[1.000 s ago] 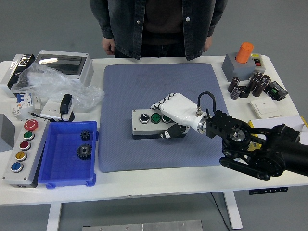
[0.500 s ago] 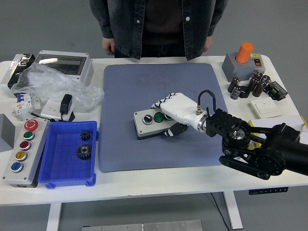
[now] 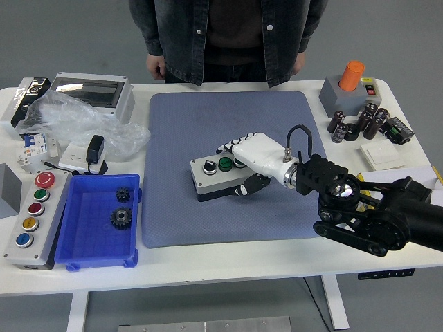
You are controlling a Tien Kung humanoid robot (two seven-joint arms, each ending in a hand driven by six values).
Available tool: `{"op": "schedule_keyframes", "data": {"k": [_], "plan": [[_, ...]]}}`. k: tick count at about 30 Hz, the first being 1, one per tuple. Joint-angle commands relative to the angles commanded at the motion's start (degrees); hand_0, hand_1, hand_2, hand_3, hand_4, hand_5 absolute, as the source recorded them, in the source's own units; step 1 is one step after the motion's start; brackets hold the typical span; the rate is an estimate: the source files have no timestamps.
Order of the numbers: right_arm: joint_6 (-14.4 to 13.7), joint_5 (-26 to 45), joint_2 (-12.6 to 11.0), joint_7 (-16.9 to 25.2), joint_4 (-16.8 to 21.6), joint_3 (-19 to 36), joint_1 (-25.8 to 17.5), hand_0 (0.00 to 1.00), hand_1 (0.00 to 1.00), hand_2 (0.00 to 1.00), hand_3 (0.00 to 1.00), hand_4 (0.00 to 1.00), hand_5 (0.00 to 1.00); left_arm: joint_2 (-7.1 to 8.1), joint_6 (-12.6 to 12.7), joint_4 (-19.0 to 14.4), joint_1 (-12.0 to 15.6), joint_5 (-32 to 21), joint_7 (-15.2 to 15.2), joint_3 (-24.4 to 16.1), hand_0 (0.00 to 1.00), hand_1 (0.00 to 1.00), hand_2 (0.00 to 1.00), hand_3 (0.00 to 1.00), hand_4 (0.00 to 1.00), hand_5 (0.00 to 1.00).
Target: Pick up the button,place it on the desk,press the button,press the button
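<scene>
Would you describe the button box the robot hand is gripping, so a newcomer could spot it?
Start at the blue-grey mat mid-table. The grey button box lies on it, gripped by the white right hand. Unlike the longer box at the left edge, it shows only black and green buttons.

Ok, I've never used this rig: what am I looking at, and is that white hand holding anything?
One view, from the robot's head camera looking down over a white table. The black arm from the right ends in a white right hand, closed on a grey button box on the blue mat. The left arm is not in view. At left are a blue tray with gears and a panel of coloured buttons. A person stands opposite, hands at their sides.
</scene>
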Motion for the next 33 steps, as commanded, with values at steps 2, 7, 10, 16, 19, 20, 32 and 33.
{"op": "schedule_keyframes", "data": {"k": [2, 7, 10, 16, 19, 20, 32, 33], "plan": [[0.4, 1.4, 0.0, -0.3, 0.0, 0.0, 0.0, 0.752, 0.735, 0.788, 0.836, 0.998, 0.425, 0.01, 0.0, 0.0, 0.0, 0.0, 0.0, 0.0, 0.666, 0.688, 0.614, 0.632, 0.585, 0.377], [1.1, 4.2, -0.1, -1.0, 0.1, 0.2, -0.1, 0.746, 0.736, 0.790, 0.837, 0.998, 0.515, 0.00, 0.1, 0.0, 0.0, 0.2, -0.1, -0.1, 0.665, 0.688, 0.613, 0.631, 0.582, 0.379], [1.3, 4.8, -0.2, -1.4, 0.1, 0.2, -0.1, 0.737, 0.735, 0.793, 0.840, 0.998, 0.666, -0.01, 0.1, 0.0, 0.0, 0.2, -0.2, -0.1, 0.665, 0.689, 0.614, 0.631, 0.578, 0.379], [1.5, 4.8, -0.3, -2.2, 0.2, 0.2, -0.1, 0.732, 0.734, 0.794, 0.837, 0.998, 0.747, -0.07, 0.1, 0.0, 0.1, 0.4, -0.3, -0.2, 0.664, 0.688, 0.615, 0.632, 0.571, 0.384], [1.6, 4.8, -0.4, -2.8, 0.3, 0.3, -0.1, 0.732, 0.734, 0.794, 0.837, 0.998, 0.747, -0.10, 0.2, -0.1, 0.1, 0.6, -0.4, -0.3, 0.664, 0.688, 0.615, 0.632, 0.571, 0.384], [1.6, 4.8, -0.4, -3.0, 0.4, 0.3, -0.1, 0.732, 0.734, 0.794, 0.837, 0.998, 0.747, -0.11, 0.2, -0.1, 0.1, 0.6, -0.4, -0.3, 0.664, 0.688, 0.615, 0.632, 0.571, 0.384], [2.3, 4.4, -1.9, -6.8, 2.2, 0.9, -0.4, 0.659, 0.727, 0.794, 0.838, 0.998, 0.757, -0.19, 0.2, -0.1, 0.2, 0.8, -0.5, -0.4, 0.665, 0.691, 0.616, 0.632, 0.570, 0.385], [2.4, 4.4, -2.1, -7.1, 2.3, 0.9, -0.4, 0.607, 0.720, 0.792, 0.840, 0.998, 0.767, -0.19, 0.2, -0.1, 0.2, 0.8, -0.5, -0.5, 0.664, 0.691, 0.618, 0.633, 0.569, 0.385]]}}
